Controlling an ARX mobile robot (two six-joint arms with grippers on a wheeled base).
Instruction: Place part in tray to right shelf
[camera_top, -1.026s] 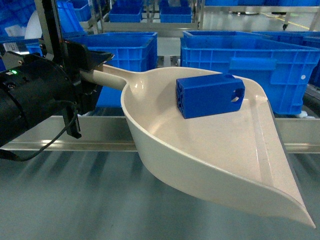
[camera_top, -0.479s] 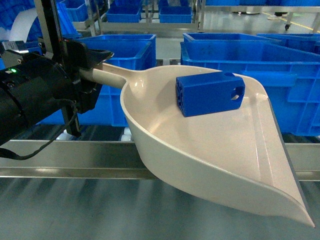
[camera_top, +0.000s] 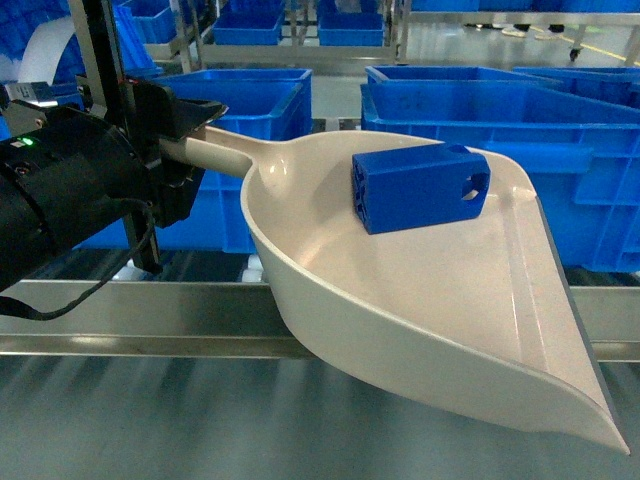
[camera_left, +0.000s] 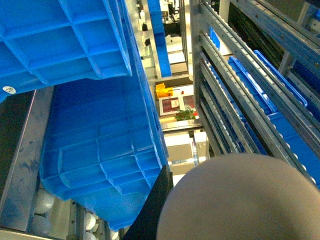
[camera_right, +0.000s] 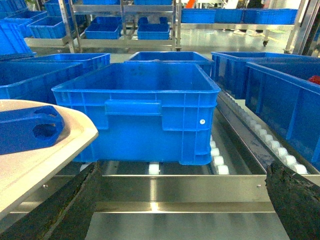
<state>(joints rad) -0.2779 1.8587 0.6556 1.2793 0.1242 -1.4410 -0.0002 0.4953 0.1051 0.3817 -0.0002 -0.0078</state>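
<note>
The beige tray (camera_top: 420, 330) hangs in front of the shelf rail (camera_top: 120, 318), its wide lip pointing right and toward me. My left gripper (camera_top: 185, 148) is shut on its long handle. The blue part (camera_top: 420, 188) lies on its side at the back of the tray, holes facing right. In the left wrist view the tray (camera_left: 245, 200) fills the lower right beside one black finger (camera_left: 156, 205). My right gripper (camera_right: 182, 200) stands open before the shelf rail (camera_right: 175, 187), with nothing between its fingers. The tray's lip (camera_right: 50, 155) and the part (camera_right: 30, 131) show at its left.
Two large blue crates (camera_top: 255, 105) (camera_top: 570, 130) sit side by side on the shelf's white rollers (camera_right: 217, 160) behind the rail. A further crate (camera_right: 285, 110) stands to the right. More racks with blue crates (camera_right: 125, 27) fill the background.
The shelf rail has dropped lower in the head view and the crates have drawn nearer. Tray and part kept their place in my left gripper. Nothing moved over the last half second.
</note>
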